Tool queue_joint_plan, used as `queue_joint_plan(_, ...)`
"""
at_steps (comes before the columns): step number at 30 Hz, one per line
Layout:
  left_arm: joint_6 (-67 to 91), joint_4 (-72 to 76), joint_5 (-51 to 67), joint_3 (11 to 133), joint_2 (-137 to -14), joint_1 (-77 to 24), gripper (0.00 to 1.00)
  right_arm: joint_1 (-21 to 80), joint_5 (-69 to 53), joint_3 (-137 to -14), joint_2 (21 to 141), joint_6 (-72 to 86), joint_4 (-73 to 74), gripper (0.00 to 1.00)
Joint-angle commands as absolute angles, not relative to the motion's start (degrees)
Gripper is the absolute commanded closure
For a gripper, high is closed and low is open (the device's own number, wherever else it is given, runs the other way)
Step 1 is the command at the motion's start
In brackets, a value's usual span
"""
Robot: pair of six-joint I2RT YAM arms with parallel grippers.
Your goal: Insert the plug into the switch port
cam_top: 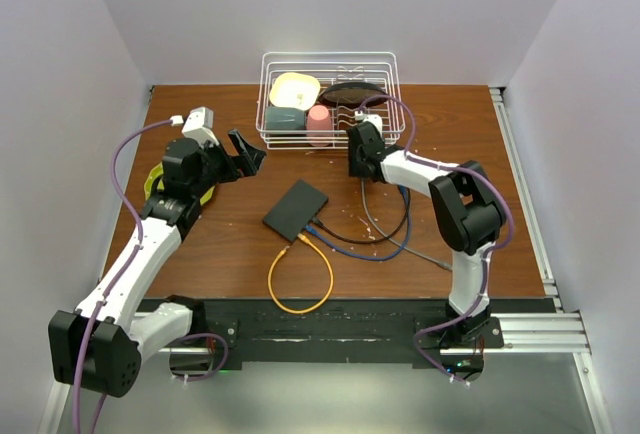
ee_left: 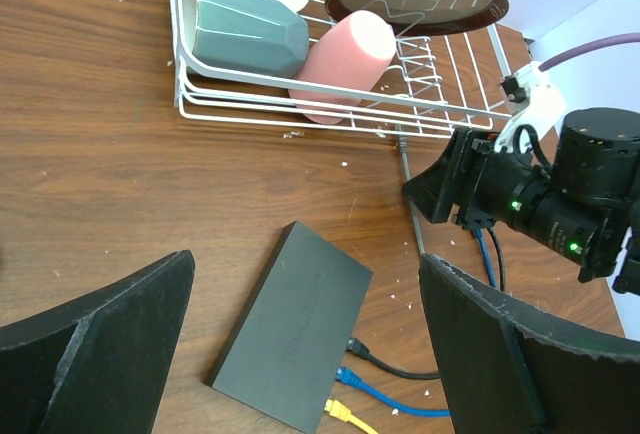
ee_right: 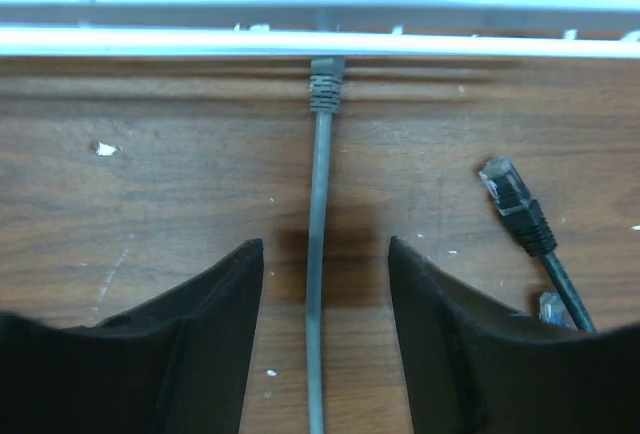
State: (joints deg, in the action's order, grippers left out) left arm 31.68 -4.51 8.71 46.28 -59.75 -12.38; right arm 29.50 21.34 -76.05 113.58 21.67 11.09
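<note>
Evidently grasp step: right claw [ee_right: 325,254], jaws apart, astride the thin grey cable [ee_right: 318,214] behind its grey plug [ee_right: 326,84]; next pinch, carry to flat dark-grey switch box [cam_top: 295,209]; left claw [ee_left: 307,257] gaping, empty.

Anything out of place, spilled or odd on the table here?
Small white flecks are scattered over the wood like debris. The grey cable's plug lies with its tip right at the dish rack's bottom rail, and a black plug lies loose beside it. The switch sits diagonal to the table edges. Nothing looks damaged.
</note>
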Motion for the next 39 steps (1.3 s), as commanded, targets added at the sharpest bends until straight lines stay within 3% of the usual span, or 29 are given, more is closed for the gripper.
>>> queue_joint_plan(1,29.62,-4.13,8.0,48.95,-58.27,-12.04,0.0,29.44,19.6,-78.05,115.05,22.67,10.19,0.51)
queue_joint_plan(4,29.18,-4.39,7.47,48.96,-57.57,-11.95,0.0,29.44,19.69,-77.35,115.4,23.2,10.46,0.5)
queue_joint_plan(5,29.18,-4.48,6.95,48.78,-57.48,-11.95,0.0,29.53,19.95,-77.17,115.57,23.29,10.28,0.56)
queue_joint_plan(8,28.74,-4.57,6.16,48.52,-57.22,-12.04,0.0,29.53,19.78,-76.99,116.45,23.29,10.81,0.6)
queue_joint_plan(9,28.31,-4.92,6.15,48.78,-57.3,-12.04,0.0,29.44,19.69,-76.99,116.63,23.38,10.9,0.74)
queue_joint_plan(12,27.78,-5.54,5.8,49.31,-57.48,-12.04,0.0,29.53,18.9,-75.94,116.46,23.91,10.55,0.97)
queue_joint_plan(13,27.77,-5.62,5.71,49.22,-57.39,-11.95,0.0,29.44,18.72,-75.42,116.37,23.91,10.46,1.0)
queue_joint_plan(23,26.54,-3.52,7.74,47.64,-56.25,-12.04,0.0,29.71,15.47,-71.81,111.54,21.36,8.88,1.0)
queue_joint_plan(39,25.84,3.07,12.12,44.56,-57.22,-12.04,0.0,34.97,8.63,-63.28,92.99,17.32,7.91,1.0)
